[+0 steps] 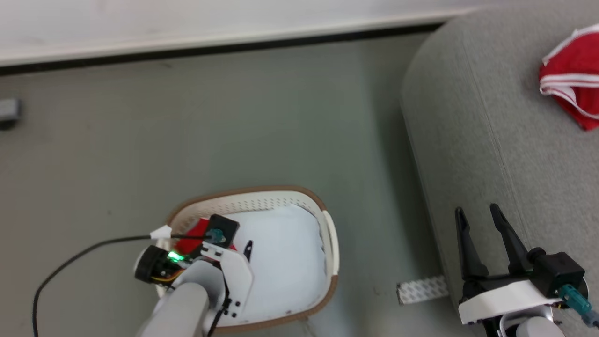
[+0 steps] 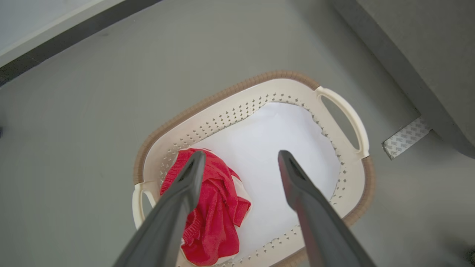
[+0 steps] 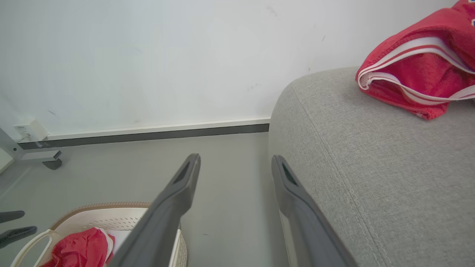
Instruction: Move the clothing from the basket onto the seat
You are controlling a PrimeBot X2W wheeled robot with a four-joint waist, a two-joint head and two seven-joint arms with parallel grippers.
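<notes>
Striped jersey (image 1: 573,75) on the sofa (image 1: 468,117); red cloth (image 2: 219,218) in the basket (image 2: 222,105).
The jersey is cut off at the far right; in the head view the left arm hides most of the red cloth. The left gripper (image 2: 239,157) hangs wide open, empty, above it; the right gripper (image 1: 477,213), equally wide, hovers at the sofa's near edge.

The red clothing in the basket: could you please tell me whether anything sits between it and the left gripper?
Nothing visible does. The left gripper is open above the basket, and the red clothing lies uncovered on the white pad at one end, with no other item over it.
</notes>
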